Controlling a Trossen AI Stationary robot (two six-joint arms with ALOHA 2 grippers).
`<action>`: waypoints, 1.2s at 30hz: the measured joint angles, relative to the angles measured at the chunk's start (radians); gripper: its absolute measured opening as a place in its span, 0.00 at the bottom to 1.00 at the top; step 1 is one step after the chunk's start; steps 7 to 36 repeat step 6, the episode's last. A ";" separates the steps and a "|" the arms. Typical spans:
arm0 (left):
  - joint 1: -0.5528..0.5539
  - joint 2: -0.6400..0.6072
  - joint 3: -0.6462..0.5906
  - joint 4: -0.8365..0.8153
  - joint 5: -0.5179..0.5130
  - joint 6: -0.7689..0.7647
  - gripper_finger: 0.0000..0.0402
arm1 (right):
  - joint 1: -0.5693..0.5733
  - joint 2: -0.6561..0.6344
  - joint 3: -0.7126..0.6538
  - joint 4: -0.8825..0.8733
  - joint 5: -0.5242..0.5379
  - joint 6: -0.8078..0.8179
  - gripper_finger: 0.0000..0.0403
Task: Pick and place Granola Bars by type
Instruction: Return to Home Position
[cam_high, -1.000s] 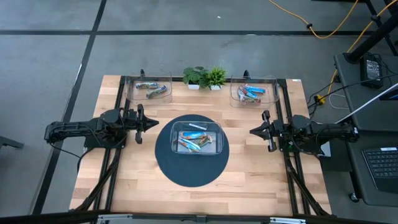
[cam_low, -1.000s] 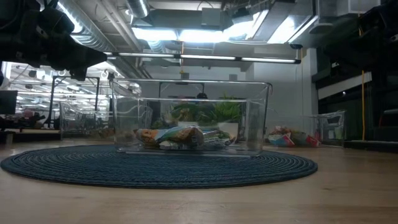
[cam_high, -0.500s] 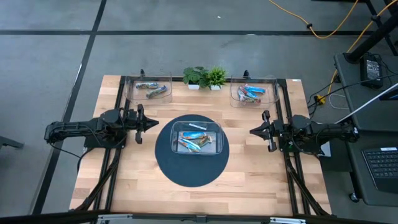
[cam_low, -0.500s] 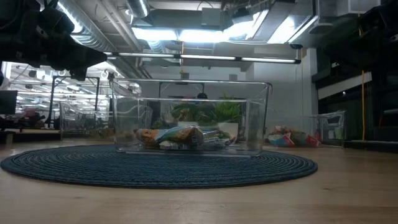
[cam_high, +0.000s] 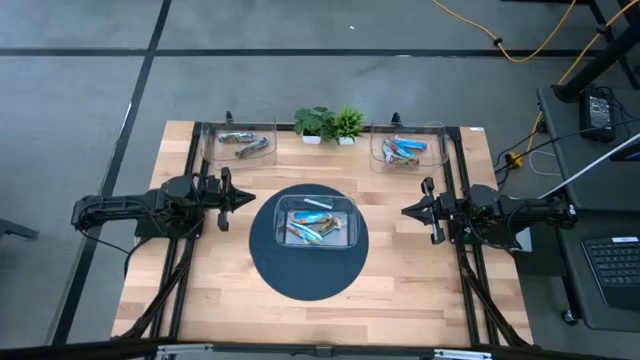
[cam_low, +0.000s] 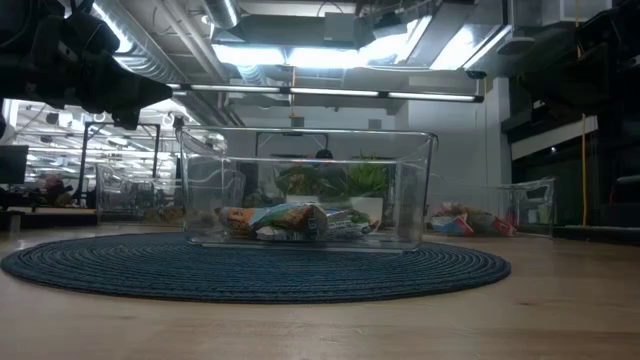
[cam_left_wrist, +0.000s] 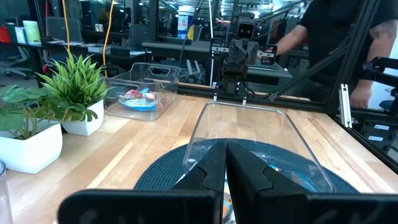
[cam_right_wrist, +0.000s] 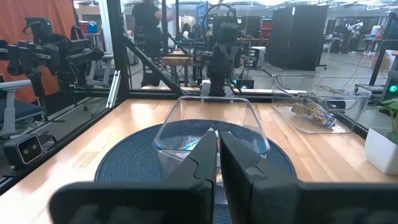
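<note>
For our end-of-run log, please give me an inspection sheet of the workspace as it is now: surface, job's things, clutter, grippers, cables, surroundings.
Surface: wooden table, with a round dark mat at its centre.
Job's things: granola bars lie in all three clear bins: far-left bin, far-right bin, centre bin on the mat; no bar seen outside them.
Clutter: two potted plants between the far bins.
Grippers: left gripper shut, empty, left of the mat; right gripper shut, empty, right of it.
Cables: yellow cable on the floor beyond the table.
Surroundings: laptop right of the table; a person beyond it.

Grey floor (cam_high: 300, 80), o/head strip lights (cam_low: 270, 55)
</note>
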 joint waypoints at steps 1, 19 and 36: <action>0.000 0.000 0.000 0.000 0.000 0.000 0.02 | 0.000 0.000 0.000 0.000 0.000 0.000 0.06; 0.000 0.000 0.000 0.000 0.000 0.000 0.01 | 0.000 0.000 0.000 0.000 0.000 0.000 0.06; 0.000 0.000 0.000 0.000 0.000 0.000 0.01 | 0.000 0.000 0.000 0.000 0.000 0.000 0.06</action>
